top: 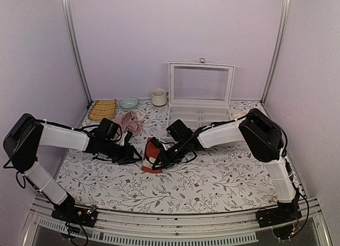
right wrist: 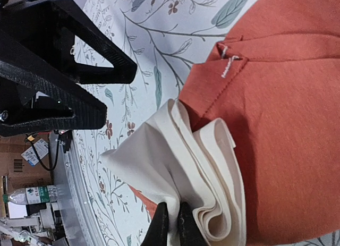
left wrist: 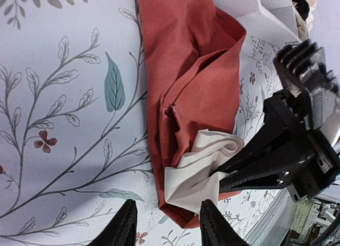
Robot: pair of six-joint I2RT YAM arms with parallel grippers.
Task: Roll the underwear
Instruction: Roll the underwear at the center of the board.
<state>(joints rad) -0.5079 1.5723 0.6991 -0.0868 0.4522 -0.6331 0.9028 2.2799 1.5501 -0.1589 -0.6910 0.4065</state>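
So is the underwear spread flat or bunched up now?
Bunched: the underwear is folded over itself, its cream waistband gathered in layers and pinched by the right pincer.

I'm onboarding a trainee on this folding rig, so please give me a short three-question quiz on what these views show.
1. True or false: the right gripper has its jaws shut on the cream waistband of the underwear.
2. The left gripper is: A) open, B) shut on the waistband, C) out of every view.
3. Which stands closer to the white box, the mug or the bowl?
Key: 1 true; 2 A; 3 the mug.
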